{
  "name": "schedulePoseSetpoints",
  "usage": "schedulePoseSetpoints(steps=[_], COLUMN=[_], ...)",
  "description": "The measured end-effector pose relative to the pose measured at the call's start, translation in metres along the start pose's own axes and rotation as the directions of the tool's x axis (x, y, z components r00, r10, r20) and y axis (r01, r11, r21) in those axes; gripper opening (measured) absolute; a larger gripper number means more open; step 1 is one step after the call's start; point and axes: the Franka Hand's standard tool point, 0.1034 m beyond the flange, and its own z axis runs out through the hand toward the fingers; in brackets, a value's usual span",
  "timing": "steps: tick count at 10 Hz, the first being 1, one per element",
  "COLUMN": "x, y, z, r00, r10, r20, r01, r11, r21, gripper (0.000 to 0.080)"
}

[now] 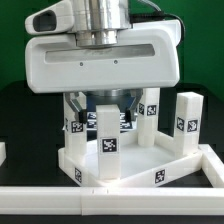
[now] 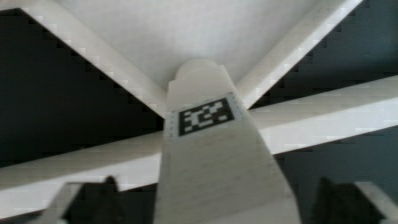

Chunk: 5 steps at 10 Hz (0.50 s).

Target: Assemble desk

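Desk slab lies flat on the black table, one corner pushed against the straight front of the white rail. Four legs stand up from it; front leg rises from the corner nearest the exterior camera, and a leg stands at the exterior view's right. The gripper hangs directly over the front leg. In the wrist view the fingers sit wide apart, one on each side of the tagged leg, with dark gaps between; nothing is clamped. Step in hand looks like gripping this leg to seat or turn it in its socket. To do it well: stay centred over the leg, close squarely on its flat faces, and keep the leg vertical. The rail should brace the slab against sliding. An off-centre pinch could tilt the leg.
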Motion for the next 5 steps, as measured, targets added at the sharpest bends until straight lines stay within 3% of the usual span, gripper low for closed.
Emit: schedulePoseSetpoints(steps=[1,2,3,5], x=[-0.0002,-0.0001,0.0011,0.0009], y=[-0.0002,0.0,0.001,0.0014], z=[0.0001,0.0002,-0.001,-0.0022], r00=[0.995,0.988,0.962,0.772], r10=[0.096,0.153,0.273,0.635], r20=[0.0,0.0,-0.001,-0.007], r01=[-0.096,-0.153,-0.273,-0.635], r11=[0.995,0.988,0.962,0.772], r21=[0.0,0.0,-0.001,-0.006], gripper=[0.0372,0.0284,0.0284,0.0284])
